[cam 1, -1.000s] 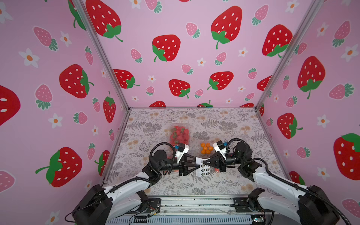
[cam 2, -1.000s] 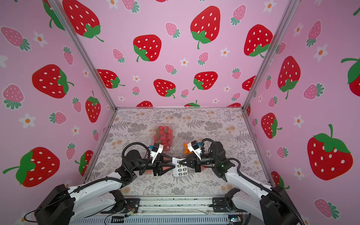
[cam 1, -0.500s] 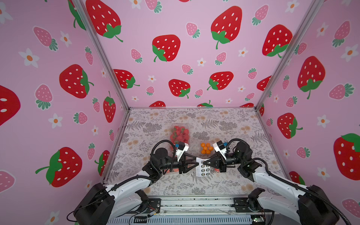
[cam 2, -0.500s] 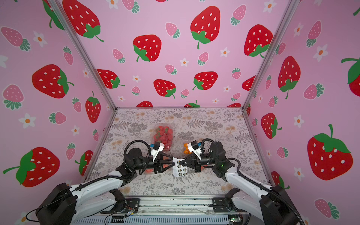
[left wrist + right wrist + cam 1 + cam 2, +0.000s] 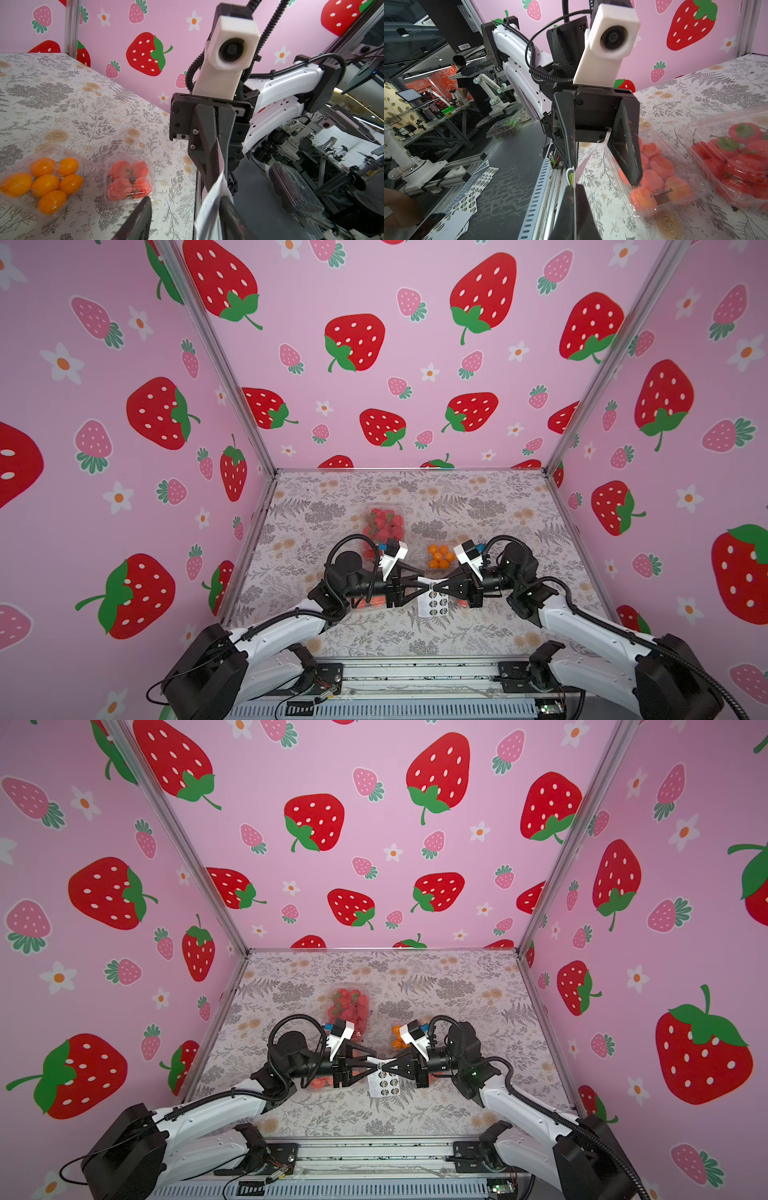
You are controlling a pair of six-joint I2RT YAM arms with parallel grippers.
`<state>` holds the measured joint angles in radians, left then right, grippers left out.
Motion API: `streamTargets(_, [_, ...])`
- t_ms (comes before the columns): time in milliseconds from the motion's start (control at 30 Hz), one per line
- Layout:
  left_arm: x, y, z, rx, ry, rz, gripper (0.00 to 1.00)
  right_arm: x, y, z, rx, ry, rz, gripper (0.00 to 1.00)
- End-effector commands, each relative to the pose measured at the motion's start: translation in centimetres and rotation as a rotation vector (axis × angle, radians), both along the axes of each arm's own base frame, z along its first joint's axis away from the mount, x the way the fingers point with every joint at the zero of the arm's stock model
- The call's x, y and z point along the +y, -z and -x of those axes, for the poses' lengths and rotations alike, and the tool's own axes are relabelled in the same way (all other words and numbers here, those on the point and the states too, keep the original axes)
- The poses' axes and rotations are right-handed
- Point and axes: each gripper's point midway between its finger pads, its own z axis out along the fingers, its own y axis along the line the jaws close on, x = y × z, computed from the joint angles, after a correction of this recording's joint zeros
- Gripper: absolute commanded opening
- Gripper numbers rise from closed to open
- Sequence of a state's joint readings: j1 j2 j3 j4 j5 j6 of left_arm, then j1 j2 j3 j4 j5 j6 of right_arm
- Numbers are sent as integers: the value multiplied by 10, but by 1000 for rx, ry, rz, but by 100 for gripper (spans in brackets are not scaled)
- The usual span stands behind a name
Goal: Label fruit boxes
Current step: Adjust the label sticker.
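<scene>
Both grippers meet tip to tip above the front middle of the table. My right gripper (image 5: 436,585) (image 5: 574,186) is shut on the top edge of a white sticker sheet (image 5: 434,605) (image 5: 384,1085), which hangs down from it. A sticker (image 5: 570,176) stands up beside the sheet's curl. My left gripper (image 5: 424,583) (image 5: 185,198) is open, and the sheet (image 5: 212,205) lies against one finger. Strawberry box (image 5: 383,524) and orange box (image 5: 440,558) (image 5: 43,182) sit behind. The small peach-pink box (image 5: 129,180) lies under the right gripper and the large one (image 5: 658,172) under the left.
Pink strawberry-print walls with metal corner posts (image 5: 249,439) close in the floral table (image 5: 478,506) on three sides. A metal rail (image 5: 415,672) runs along the front edge. Loose sticker sheets (image 5: 467,197) lie on the dark surface beyond it.
The left gripper has edged slightly towards the right one. The right gripper and the hanging sheet have stayed in place.
</scene>
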<state>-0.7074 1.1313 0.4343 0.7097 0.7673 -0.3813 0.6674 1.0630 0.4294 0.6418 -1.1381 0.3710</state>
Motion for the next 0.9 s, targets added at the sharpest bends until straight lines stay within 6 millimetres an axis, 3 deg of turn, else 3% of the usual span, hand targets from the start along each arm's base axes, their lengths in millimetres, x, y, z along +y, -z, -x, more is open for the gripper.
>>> streamTargets(0, [-6,-22,0,-68,17,40,56,0,-10,1,-42,-17,-28,0])
streamTargets(433, [-16,-24,3,-70,47,39,57,0,-9,3,-41,-23,-27,0])
streamTargets(733, [0,-23,7,-97,-14,39,56,-1,-10,3,-47,-15,-29,0])
streamTargets(867, [7,-18,8,-104,-36,34,50,-1,-11,4,-44,-18,-30,0])
